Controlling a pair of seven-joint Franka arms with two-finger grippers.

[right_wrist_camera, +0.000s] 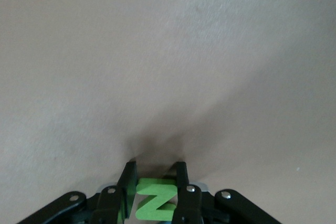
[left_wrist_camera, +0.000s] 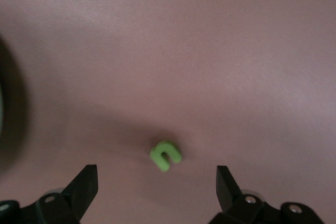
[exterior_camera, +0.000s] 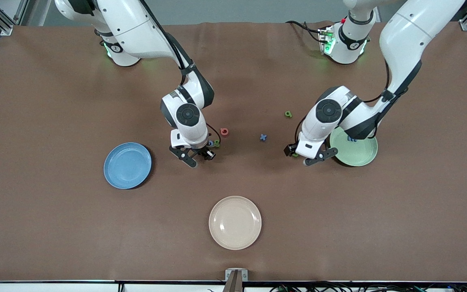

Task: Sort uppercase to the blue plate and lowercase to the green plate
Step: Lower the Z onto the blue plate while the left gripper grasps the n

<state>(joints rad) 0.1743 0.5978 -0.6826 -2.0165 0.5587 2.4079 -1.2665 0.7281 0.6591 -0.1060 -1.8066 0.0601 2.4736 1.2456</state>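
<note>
The beige plate (exterior_camera: 235, 222) lies nearest the front camera, at about 6 o'clock from the counter's (exterior_camera: 55, 227) centre, with nothing on it.

The blue plate (exterior_camera: 127, 165) lies at roughly 8 o'clock, toward the right arm's end, and carries no letters.

The right gripper (exterior_camera: 198, 157) sits low over the counter just beside the blue plate, at its 3 o'clock. Its fingers (right_wrist_camera: 127, 187) are drawn narrow and clamp a green N (right_wrist_camera: 155, 200); the right wrist view shows the letter pinched between both pads.

The left gripper (exterior_camera: 307, 157) sits low over the counter at about 3 o'clock from centre. Its fingers (left_wrist_camera: 83, 186) stand wide and hold nothing. A bright green u-shaped letter (left_wrist_camera: 166, 155) lies on the counter between them, touching neither.

The green plate (exterior_camera: 359, 153) lies just beside the left gripper, toward the left arm's end, partly covered by the arm. A small blue letter (exterior_camera: 352, 139) rests on it near its middle.

Close by the right gripper, a blue letter (exterior_camera: 211, 143) and a green letter (exterior_camera: 216, 142) lie partly hidden by the wrist; their shapes cannot be told. A red-pink Q (exterior_camera: 224, 132) lies just farther. A blue x (exterior_camera: 263, 137) lies near centre. An olive-green letter (exterior_camera: 288, 114) lies farthest, at about 1 o'clock.
</note>
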